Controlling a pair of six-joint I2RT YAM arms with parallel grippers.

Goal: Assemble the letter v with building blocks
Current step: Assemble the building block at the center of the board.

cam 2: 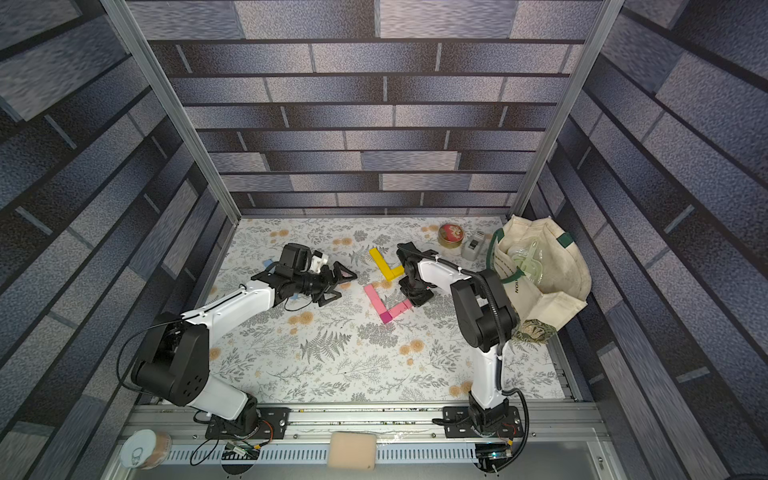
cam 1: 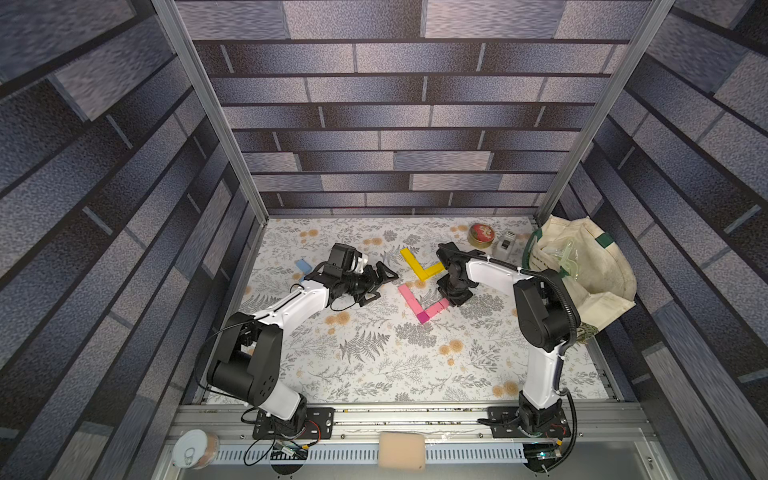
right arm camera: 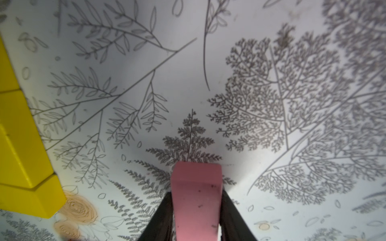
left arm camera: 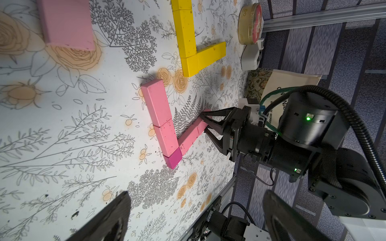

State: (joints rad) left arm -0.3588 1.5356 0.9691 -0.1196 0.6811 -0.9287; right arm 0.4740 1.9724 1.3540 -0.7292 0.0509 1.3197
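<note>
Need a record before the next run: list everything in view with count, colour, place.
yellow blocks: several, yellow, farther angle.
pink blocks: several, light pink, nearer angle.
magenta cube: one, magenta, that angle's corner.
held pink block: one, light pink, end of that angle's right arm.
loose pink block: one, light pink, near left wrist camera.
light blue block: one, light blue, beside the left arm.
tin: one, red and gold, far right.
small box: one, white-grey, beside the tin.
bag: one, cream, right edge.
can: one, silver-lidded, front rail.
sponge: one, beige, front rail.
left end effector: one, black, open.
right end effector: one, black, shut on held pink block.
</note>
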